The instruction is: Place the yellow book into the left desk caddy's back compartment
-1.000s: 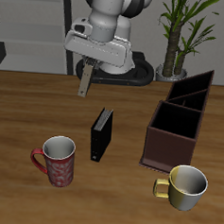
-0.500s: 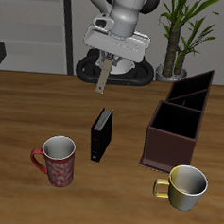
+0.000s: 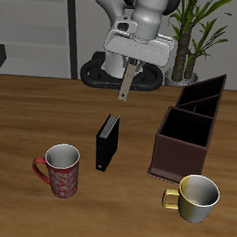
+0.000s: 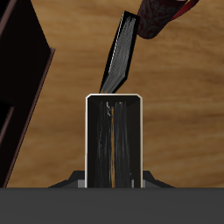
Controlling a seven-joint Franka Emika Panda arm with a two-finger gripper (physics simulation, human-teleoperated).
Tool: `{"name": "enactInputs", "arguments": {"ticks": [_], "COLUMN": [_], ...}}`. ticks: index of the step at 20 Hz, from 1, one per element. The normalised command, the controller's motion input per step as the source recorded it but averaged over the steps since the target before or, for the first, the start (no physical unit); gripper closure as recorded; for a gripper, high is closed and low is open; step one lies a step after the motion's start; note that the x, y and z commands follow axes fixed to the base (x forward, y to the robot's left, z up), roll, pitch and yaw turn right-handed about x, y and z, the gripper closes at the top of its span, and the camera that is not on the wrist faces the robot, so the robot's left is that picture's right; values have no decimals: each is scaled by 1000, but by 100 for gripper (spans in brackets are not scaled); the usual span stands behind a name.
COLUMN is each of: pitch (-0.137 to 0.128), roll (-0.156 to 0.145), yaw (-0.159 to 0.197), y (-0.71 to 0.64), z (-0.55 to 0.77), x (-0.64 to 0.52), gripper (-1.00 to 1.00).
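Mugs stand at either end of the table's front: 1 red patterned mug (image 3: 59, 169) at the exterior view's left side, and 1 yellow mug (image 3: 195, 198) toward the other side, just in front of the desk caddy (image 3: 189, 130). Between them, farther back than the red mug, a black book (image 3: 107, 142) stands upright on the wood table (image 3: 31, 109). Above and behind it the gripper (image 3: 129, 77) hangs in the air, clamped on the yellow book (image 3: 126, 81), which dangles from the fingers, slightly tilted, well clear of the table. The wrist view shows the yellow book held between the 2 fingers, with the black book (image 4: 122, 58) and the red mug's rim (image 4: 163, 16) below. The caddy, dark reddish-brown and divided into sections, sits apart from the held book, past the black book.
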Motion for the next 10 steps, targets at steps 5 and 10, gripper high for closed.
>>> {"name": "enactInputs", "arguments": {"ticks": [5, 10], "pitch": [-1, 10], "roll": [25, 50], "yaw": [-1, 16], "y": [365, 388], "z": [10, -16], "x": [68, 112], "gripper": [100, 100]}}
